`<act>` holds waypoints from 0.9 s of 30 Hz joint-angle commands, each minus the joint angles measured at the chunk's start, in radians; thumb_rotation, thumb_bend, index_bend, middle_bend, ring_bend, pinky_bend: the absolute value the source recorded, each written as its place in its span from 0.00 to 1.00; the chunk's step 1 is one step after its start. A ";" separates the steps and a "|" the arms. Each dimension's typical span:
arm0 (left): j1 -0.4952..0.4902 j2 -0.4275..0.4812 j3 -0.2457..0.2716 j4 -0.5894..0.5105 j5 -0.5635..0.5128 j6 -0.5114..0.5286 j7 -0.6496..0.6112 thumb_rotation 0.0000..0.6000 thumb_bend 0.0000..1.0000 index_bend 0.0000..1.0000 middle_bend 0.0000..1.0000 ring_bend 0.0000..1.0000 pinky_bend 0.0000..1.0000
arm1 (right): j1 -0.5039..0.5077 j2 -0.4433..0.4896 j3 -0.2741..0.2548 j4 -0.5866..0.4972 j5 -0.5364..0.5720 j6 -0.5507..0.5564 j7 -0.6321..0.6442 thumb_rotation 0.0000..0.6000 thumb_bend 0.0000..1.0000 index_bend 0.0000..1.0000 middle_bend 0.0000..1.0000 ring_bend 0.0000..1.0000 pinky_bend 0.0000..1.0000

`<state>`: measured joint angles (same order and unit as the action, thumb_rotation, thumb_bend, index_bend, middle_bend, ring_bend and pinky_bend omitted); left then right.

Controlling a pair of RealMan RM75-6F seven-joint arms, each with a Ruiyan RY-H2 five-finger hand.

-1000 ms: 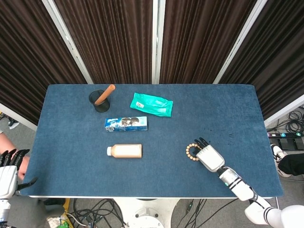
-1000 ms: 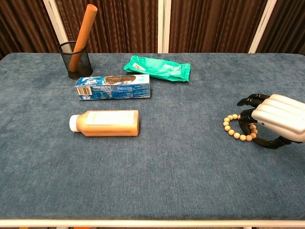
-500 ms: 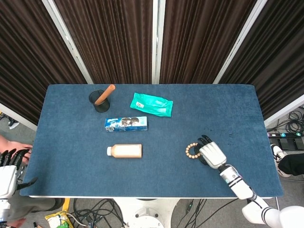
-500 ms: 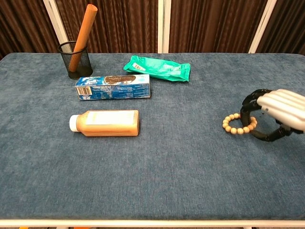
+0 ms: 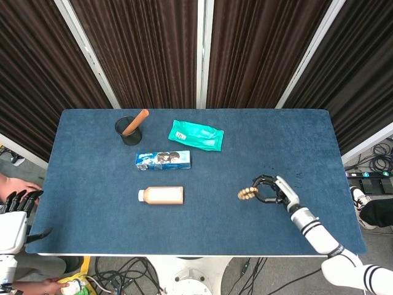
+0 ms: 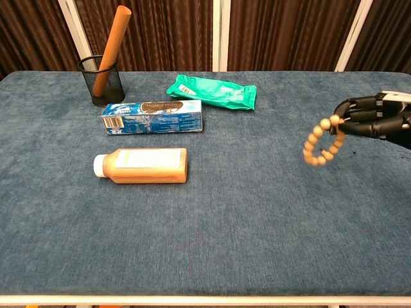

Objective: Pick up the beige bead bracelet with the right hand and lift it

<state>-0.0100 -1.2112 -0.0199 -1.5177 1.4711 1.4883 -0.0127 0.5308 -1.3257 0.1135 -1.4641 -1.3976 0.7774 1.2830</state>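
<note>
The beige bead bracelet [image 6: 319, 144] [image 5: 247, 193] hangs in the air above the blue table [image 6: 257, 212], dangling from the fingertips of my right hand [image 6: 372, 120] [image 5: 273, 190] at the table's right side. The hand has turned on its side, its dark fingers curled around the top of the loop. My left hand [image 5: 18, 215] stays off the table's left edge in the head view, fingers spread, holding nothing.
An orange bottle [image 6: 142, 165] lies on its side left of centre. Behind it lie a blue box [image 6: 153, 116] and a green packet [image 6: 213, 92]. A black mesh cup [image 6: 101, 79] with an orange stick stands at the back left.
My right hand closed on the bracelet, rolled onto its side and rose, taking the bracelet off the table. The left hand stayed put.
</note>
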 commanded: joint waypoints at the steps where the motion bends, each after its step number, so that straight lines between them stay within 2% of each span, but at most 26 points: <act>1: -0.004 0.001 -0.001 -0.002 -0.001 -0.005 0.003 1.00 0.00 0.16 0.16 0.06 0.00 | 0.002 0.158 0.095 -0.188 0.000 -0.258 0.625 1.00 0.49 0.64 0.49 0.21 0.05; 6: -0.013 0.002 -0.002 -0.006 0.001 -0.015 0.007 1.00 0.00 0.16 0.16 0.06 0.00 | 0.018 0.162 0.063 -0.174 -0.163 -0.257 0.927 0.97 0.50 0.63 0.48 0.21 0.03; 10: -0.020 0.001 -0.001 -0.005 0.002 -0.024 0.007 1.00 0.00 0.16 0.16 0.06 0.00 | 0.056 0.148 -0.021 -0.127 -0.319 -0.150 1.147 0.97 0.52 0.60 0.48 0.20 0.03; 14: -0.023 0.000 0.002 0.000 0.006 -0.027 0.004 1.00 0.00 0.16 0.16 0.06 0.00 | 0.101 0.118 -0.106 -0.056 -0.416 -0.028 1.305 0.96 0.53 0.56 0.47 0.19 0.02; 17: -0.024 -0.002 0.005 0.004 0.007 -0.030 0.001 1.00 0.00 0.16 0.16 0.06 0.00 | 0.125 0.085 -0.158 0.001 -0.457 0.069 1.399 0.87 0.54 0.51 0.47 0.17 0.01; 21: -0.027 -0.003 0.009 0.005 0.010 -0.036 0.001 1.00 0.00 0.16 0.16 0.06 0.00 | 0.149 0.030 -0.215 0.084 -0.504 0.206 1.481 0.67 0.60 0.41 0.47 0.14 0.00; 24: -0.026 -0.001 0.010 0.006 0.012 -0.034 -0.001 1.00 0.00 0.16 0.16 0.06 0.00 | 0.165 -0.004 -0.244 0.144 -0.531 0.293 1.499 0.54 0.62 0.31 0.45 0.10 0.00; 27: -0.021 -0.003 0.014 0.013 0.012 -0.029 -0.008 1.00 0.00 0.16 0.16 0.06 0.00 | 0.174 -0.025 -0.252 0.186 -0.531 0.354 1.445 0.48 0.60 0.26 0.42 0.08 0.00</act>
<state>-0.0334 -1.2130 -0.0075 -1.5087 1.4826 1.4571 -0.0170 0.6878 -1.3227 -0.1158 -1.3118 -1.9121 1.0895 2.7513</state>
